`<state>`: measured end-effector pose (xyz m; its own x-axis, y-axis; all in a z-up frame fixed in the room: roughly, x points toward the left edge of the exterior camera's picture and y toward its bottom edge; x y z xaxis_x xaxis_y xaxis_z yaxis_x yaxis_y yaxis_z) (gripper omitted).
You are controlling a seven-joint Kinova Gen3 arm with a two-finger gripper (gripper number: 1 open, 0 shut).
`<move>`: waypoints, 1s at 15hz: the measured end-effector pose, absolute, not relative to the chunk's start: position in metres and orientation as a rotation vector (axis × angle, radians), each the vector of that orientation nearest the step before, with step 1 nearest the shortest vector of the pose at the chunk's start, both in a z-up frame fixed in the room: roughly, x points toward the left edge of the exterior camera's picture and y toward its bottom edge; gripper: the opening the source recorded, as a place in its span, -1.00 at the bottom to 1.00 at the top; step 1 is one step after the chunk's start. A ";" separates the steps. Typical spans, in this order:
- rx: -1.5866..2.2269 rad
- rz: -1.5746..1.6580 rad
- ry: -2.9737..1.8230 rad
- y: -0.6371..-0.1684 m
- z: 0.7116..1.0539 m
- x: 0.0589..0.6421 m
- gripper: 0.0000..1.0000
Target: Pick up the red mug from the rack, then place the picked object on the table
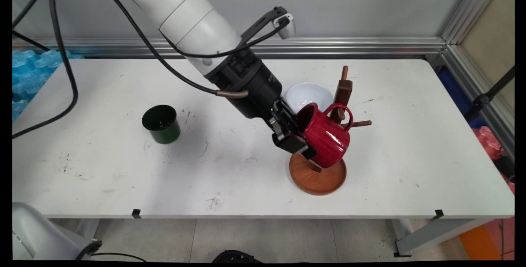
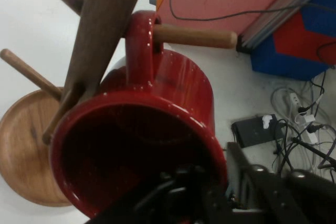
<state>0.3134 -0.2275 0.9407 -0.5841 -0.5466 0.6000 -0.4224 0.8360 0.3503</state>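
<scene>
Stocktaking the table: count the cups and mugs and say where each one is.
2. The red mug is in the gripper, its handle over a peg of the wooden rack. The green cup stands alone, left of the arm. None seem hidden.

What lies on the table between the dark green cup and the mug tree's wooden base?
Only the gripper, shut on the red mug; the table between green cup and base is bare, per the main view.
</scene>
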 end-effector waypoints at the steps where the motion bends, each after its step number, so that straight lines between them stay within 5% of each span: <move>1: 0.702 -0.218 -2.276 -0.228 0.941 0.313 -1.00; 15: 0.684 -0.212 -2.254 -0.221 0.952 0.312 -1.00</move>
